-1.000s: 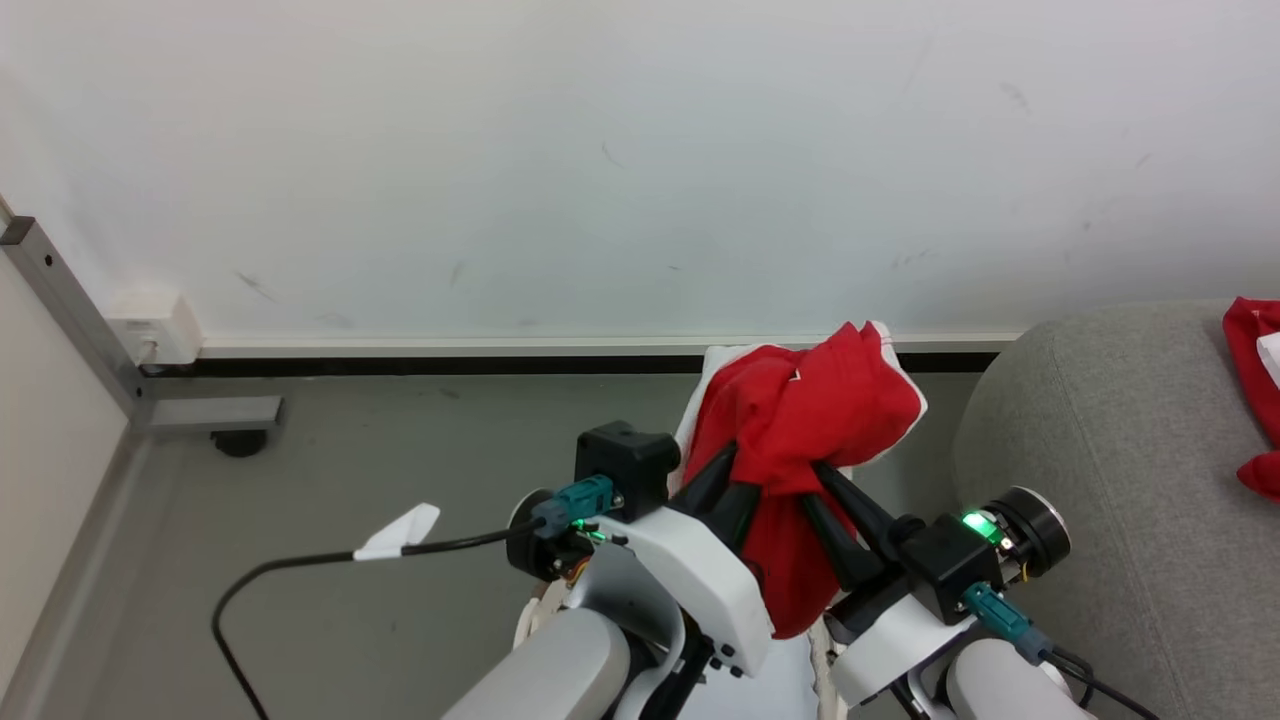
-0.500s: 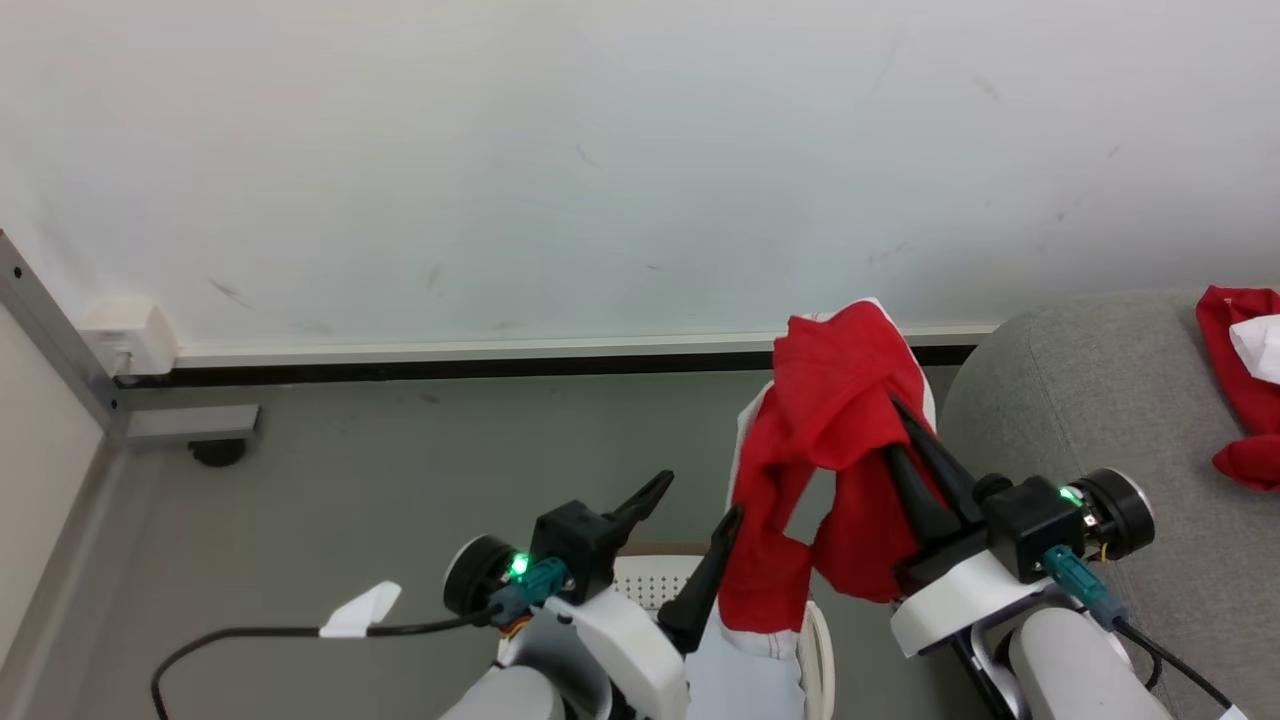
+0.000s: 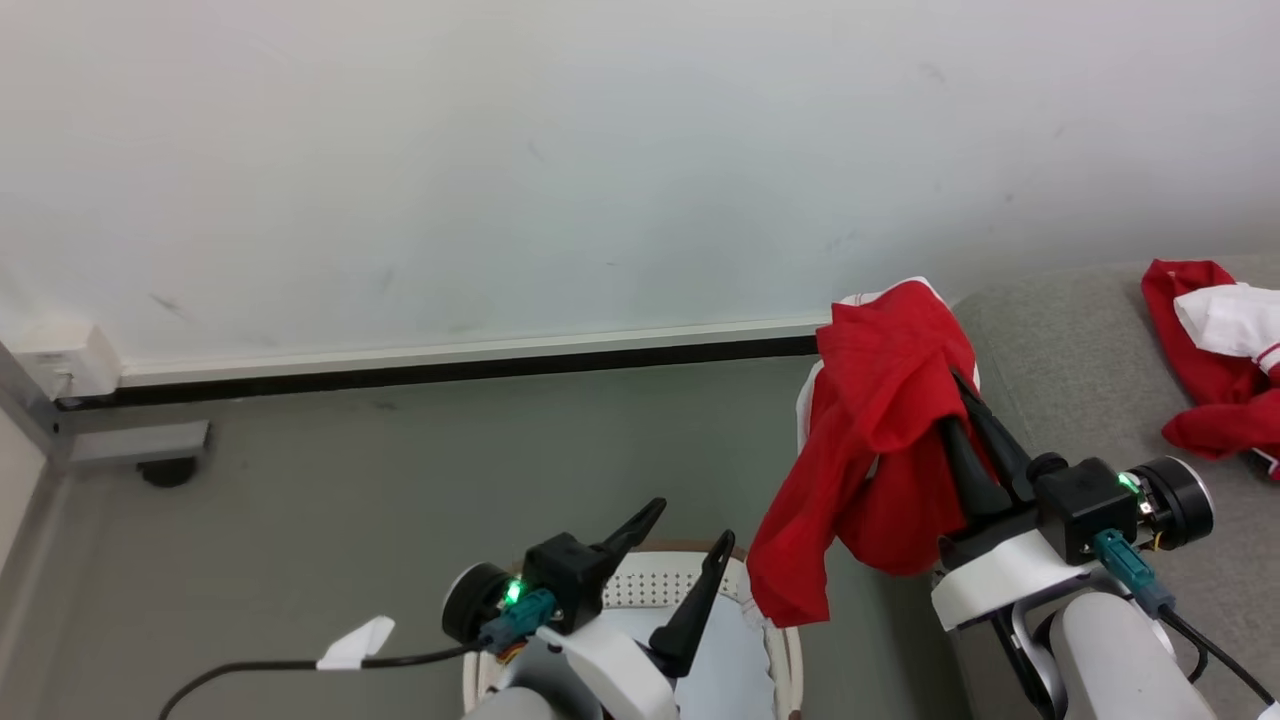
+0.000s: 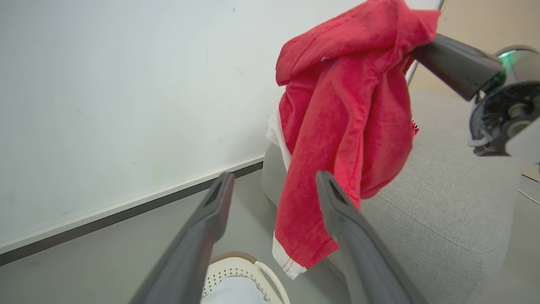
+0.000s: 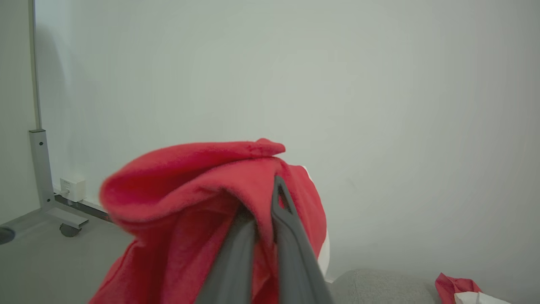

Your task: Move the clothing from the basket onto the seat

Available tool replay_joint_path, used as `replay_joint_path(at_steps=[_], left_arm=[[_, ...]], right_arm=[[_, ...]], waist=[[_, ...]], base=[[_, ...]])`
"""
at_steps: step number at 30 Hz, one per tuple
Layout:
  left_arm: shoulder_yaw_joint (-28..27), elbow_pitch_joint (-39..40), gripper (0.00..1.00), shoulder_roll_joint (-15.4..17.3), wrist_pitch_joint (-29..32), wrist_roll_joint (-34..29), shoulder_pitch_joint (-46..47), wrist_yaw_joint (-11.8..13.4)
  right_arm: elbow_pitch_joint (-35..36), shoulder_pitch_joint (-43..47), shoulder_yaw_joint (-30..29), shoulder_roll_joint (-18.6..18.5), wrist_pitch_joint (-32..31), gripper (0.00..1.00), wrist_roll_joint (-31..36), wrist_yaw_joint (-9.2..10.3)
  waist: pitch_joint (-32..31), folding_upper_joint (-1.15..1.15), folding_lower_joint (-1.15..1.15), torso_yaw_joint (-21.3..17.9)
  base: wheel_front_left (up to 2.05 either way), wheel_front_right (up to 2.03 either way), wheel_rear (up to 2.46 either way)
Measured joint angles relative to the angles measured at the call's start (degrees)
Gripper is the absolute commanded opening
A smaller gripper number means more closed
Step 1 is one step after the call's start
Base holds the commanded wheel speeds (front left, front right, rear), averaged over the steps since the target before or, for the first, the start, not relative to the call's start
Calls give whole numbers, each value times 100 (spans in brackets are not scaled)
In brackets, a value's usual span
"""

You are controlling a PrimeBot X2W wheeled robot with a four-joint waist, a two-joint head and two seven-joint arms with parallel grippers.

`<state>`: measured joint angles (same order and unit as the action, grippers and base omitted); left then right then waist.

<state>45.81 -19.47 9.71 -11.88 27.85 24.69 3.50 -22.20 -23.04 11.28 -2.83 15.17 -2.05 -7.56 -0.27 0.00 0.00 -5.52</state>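
A red garment with white trim, the clothing, hangs in the air from my right gripper, which is shut on its bunched top. It dangles between the basket and the grey seat, its hem just above the basket's rim. My left gripper stands open and empty over the basket, left of the hanging cloth. In the left wrist view the clothing hangs just beyond my open left gripper. The right wrist view has the clothing draped over my shut right gripper. Another red and white garment lies on the seat.
A pale flat pad lies inside the basket. A white wall with a dark baseboard runs behind. A grey metal frame foot with a caster and a white wall box stand at the far left. A black cable with a white tag trails over the floor.
My left gripper has opened, let go of the garment and dropped back over the basket. The right gripper carried the garment right, toward the seat. The camera has turned right.
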Motion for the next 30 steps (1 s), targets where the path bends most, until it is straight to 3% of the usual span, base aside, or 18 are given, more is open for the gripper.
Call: replay_joint_path(at_steps=[19, 30], left_arm=[[265, 86, 100, -192, -77, 40, -59, -44], [576, 653, 100, -185, 23, -294, 393, -241]], right_arm=[[450, 321, -252, -122, 0, 0, -34, 1], [949, 311, -833, -112, -1, 0, -235, 0]], waist=[[209, 0, 0, -1275], [1151, 0, 0, -1643]], base=[[0, 0, 0], [0, 0, 0]])
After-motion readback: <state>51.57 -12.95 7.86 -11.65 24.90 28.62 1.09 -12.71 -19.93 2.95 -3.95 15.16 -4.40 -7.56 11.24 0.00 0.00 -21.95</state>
